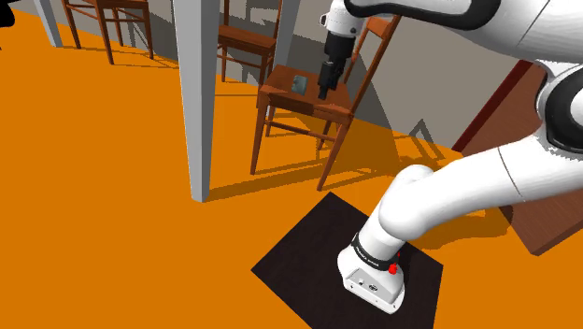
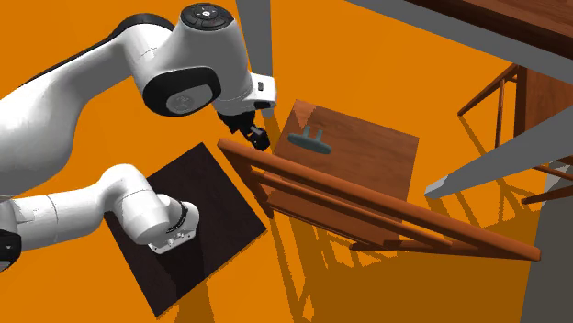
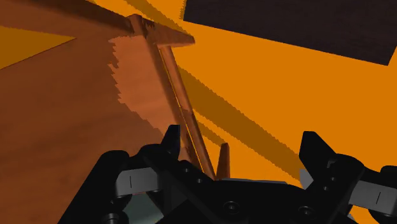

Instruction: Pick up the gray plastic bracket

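My tool [image 1: 327, 91] hangs wide open and empty over the chair seat [image 1: 288, 97], upper middle of the shoulder view. The gray bracket [image 1: 299, 83] lies just left of it. I judge this the approach: next I shift over the bracket, descend and close.

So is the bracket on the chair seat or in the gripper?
On the chair seat. The gray bracket lies there; the open gripper hangs beside it, holding nothing.
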Controlling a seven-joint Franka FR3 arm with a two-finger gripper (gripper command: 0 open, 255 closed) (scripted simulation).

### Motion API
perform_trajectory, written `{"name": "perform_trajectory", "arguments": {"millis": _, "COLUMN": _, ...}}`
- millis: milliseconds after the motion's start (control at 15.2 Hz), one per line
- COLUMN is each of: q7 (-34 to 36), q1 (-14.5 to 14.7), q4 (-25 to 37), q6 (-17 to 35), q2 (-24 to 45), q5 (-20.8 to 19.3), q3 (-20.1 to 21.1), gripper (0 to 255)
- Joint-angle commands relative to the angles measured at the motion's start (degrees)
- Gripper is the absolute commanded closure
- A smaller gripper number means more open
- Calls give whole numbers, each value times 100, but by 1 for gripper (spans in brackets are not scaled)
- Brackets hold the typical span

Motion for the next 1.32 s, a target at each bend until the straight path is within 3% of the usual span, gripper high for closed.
{"name": "perform_trajectory", "arguments": {"millis": 0, "q7": -467, "q1": 62, "q4": 258, "q6": 159, "q2": 353, "q5": -16, "q3": -248, "gripper": 0}}
{"name": "perform_trajectory", "arguments": {"millis": 396, "q7": -1842, "q1": 276, "q4": 1489, "q6": 337, "q2": 1647, "q5": 246, "q3": -902, "gripper": 0}}
{"name": "perform_trajectory", "arguments": {"millis": 792, "q7": -3212, "q1": 340, "q4": 3025, "q6": 194, "q2": 3087, "q5": 878, "q3": -1391, "gripper": 0}}
{"name": "perform_trajectory", "arguments": {"millis": 1254, "q7": -3189, "q1": 328, "q4": 2377, "q6": 751, "q2": 2989, "q5": 842, "q3": -1372, "gripper": 0}}
